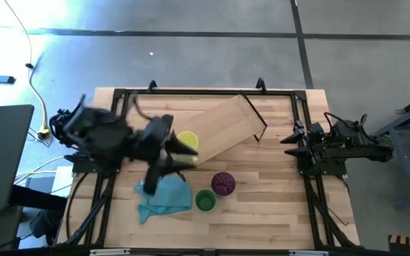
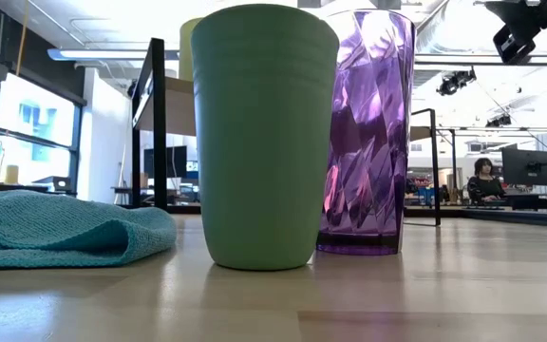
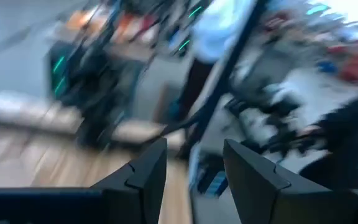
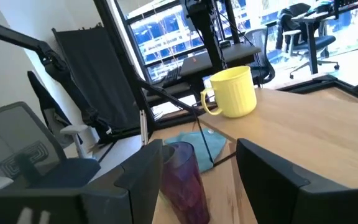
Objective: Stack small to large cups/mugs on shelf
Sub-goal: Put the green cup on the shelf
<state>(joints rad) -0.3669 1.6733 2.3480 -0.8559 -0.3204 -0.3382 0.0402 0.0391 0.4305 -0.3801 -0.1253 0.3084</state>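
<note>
A: Starting left. We've got the left pincer (image 1: 180,149) out over the worktop (image 1: 276,213), motion-blurred in the high view. Its wrist view shows the two fingers (image 3: 145,177) apart w/ a clear gap and nothing between them.

B: And the yellow mug (image 1: 187,139)?

A: Just beside that pincer, sitting on the near end of the shelf (image 1: 226,126). We see it upright in the right wrist view, handle showing, on the board top. The shelf lies at an angle across the worktop.

B: Below the pincer?

A: Teal cloth (image 1: 164,195) right under it, crumpled. Further right of the pincer, the green cup (image 1: 205,201) and the purple tumbler (image 1: 223,183), near each other; both upright on the worktop, not on the shelf. In the low view the green cup overlaps the tumbler.

B: Right side?

A: Right pincer (image 1: 288,141) waits at the worktop's right edge, well apart from the cups. Fingers (image 4: 272,171) part open, empty.
</note>
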